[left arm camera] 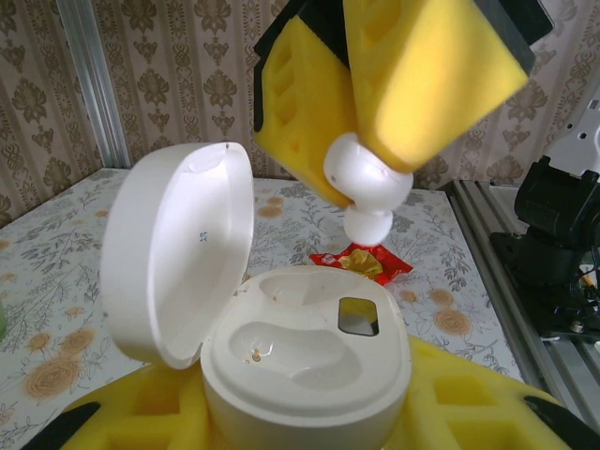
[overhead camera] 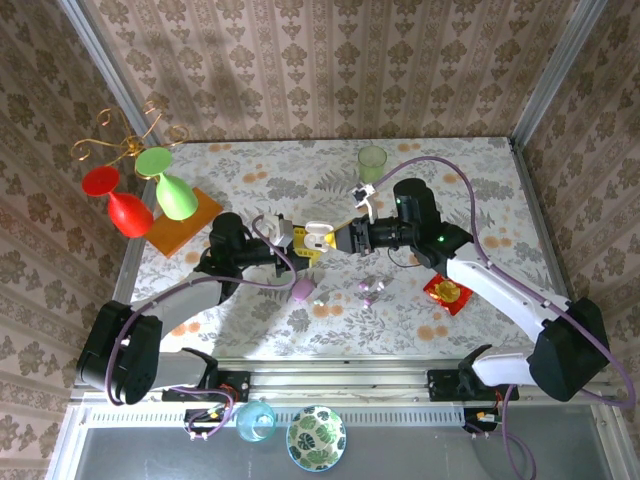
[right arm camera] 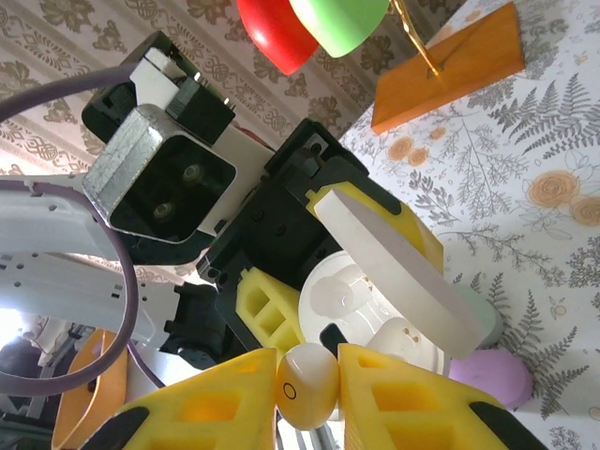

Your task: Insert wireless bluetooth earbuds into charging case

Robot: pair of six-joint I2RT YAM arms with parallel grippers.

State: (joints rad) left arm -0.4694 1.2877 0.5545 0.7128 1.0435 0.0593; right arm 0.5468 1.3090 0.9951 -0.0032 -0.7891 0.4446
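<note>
White earbud (left arm camera: 367, 183) is pinched by the right gripper (right arm camera: 307, 380), at 12 o'clock above the open charging case (left arm camera: 309, 375) that the left gripper (overhead camera: 288, 245) clamps tight. I would lower slowly, line its tip with a socket (left arm camera: 281, 349), and release only when seated.

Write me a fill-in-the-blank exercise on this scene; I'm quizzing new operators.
The left gripper is shut on a white case whose lid is ___.
The right gripper pinches a ___ earbud close to the case.
Beside the red glass hangs a ___ one.
Missing: open; white; green.
</note>
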